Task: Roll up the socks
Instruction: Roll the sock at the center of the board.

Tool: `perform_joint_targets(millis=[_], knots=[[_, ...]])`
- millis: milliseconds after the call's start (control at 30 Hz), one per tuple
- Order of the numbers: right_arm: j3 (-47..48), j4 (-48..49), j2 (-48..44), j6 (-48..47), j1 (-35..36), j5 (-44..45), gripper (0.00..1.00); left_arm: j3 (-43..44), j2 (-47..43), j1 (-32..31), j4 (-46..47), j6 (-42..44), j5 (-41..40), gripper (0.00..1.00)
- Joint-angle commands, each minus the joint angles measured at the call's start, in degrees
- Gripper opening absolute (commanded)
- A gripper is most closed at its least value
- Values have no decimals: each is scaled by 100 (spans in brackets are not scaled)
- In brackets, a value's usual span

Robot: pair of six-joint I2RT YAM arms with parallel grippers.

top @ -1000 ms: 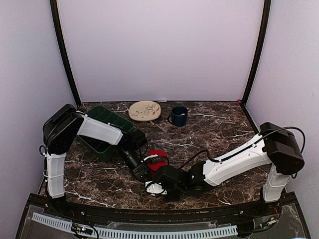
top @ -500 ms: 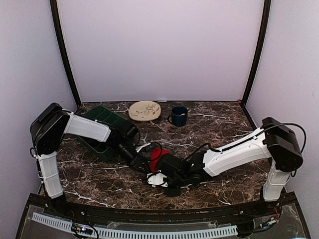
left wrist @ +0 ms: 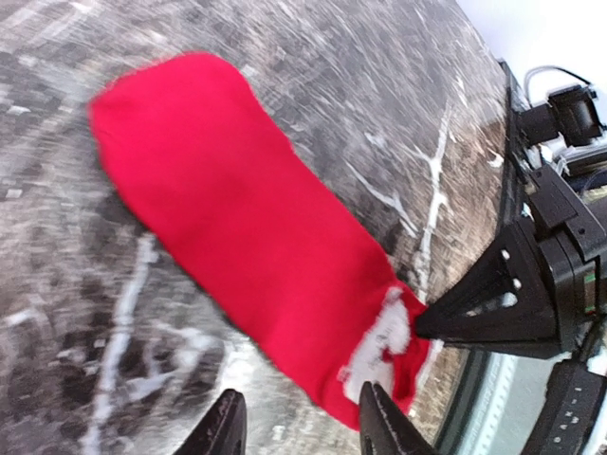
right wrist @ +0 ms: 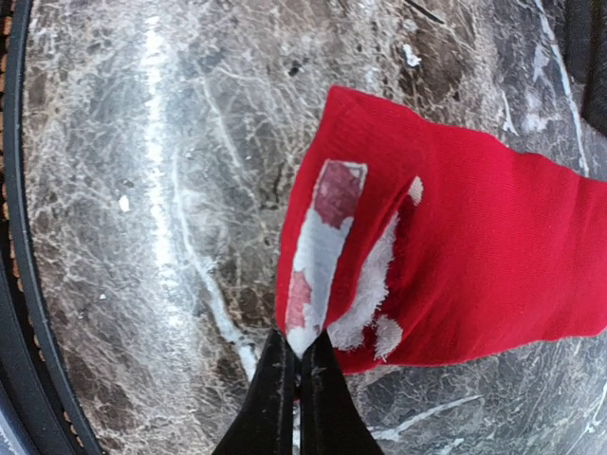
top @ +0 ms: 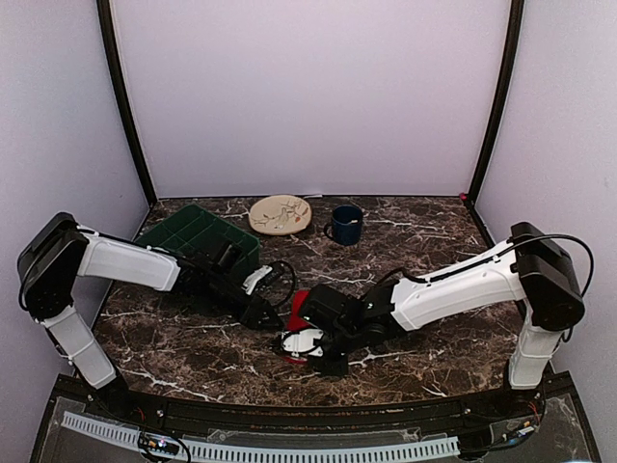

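The red socks point(left wrist: 247, 218) lie flat on the dark marble table as one long shape; I cannot tell the two apart. Their white patterned band point(left wrist: 379, 341) is at the end nearest the front edge. My right gripper point(right wrist: 302, 353) is shut on the edge of that white band point(right wrist: 318, 246), pinching it just above the table. From above, the right gripper point(top: 301, 338) is at the socks' point(top: 297, 307) near end. My left gripper point(left wrist: 302, 422) is open beside the band end, with its right fingertip point(left wrist: 384, 417) over the sock's edge and nothing held. In the top view the left gripper point(top: 268, 314) is left of the socks.
A green compartment tray point(top: 198, 236) stands at the back left, close behind the left arm. A beige plate point(top: 281, 214) and a dark blue mug point(top: 346, 224) sit at the back centre. The table's front edge point(top: 308, 405) runs just below both grippers.
The left arm has moved left, its gripper raised slightly and drawn back off the socks to their left. The right gripper stayed shut on the band and stayed in place.
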Motion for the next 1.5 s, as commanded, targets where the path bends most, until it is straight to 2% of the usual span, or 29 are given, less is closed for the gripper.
perform_joint_targets(millis=[0,367,633,1167,1467], knots=[[127,-126,24,12,-142,-473,0,-444,-438,-56,739,-150,-805,41],[651,-597,295,9,-501,-1413,0,-1033,-747,-1007,1174,32,-2452,33],[877,-811,486,-14,-635,-1831,0,-1567,-1414,-1165,1512,-76,-3182,33],[1375,-1309,937,68,-889,-2576,0,-2713,-3058,-1771,2397,96,-4075,32],[1818,-1689,1266,101,-1122,-3153,0,-2816,-3048,-2452,2431,791,-3832,36]])
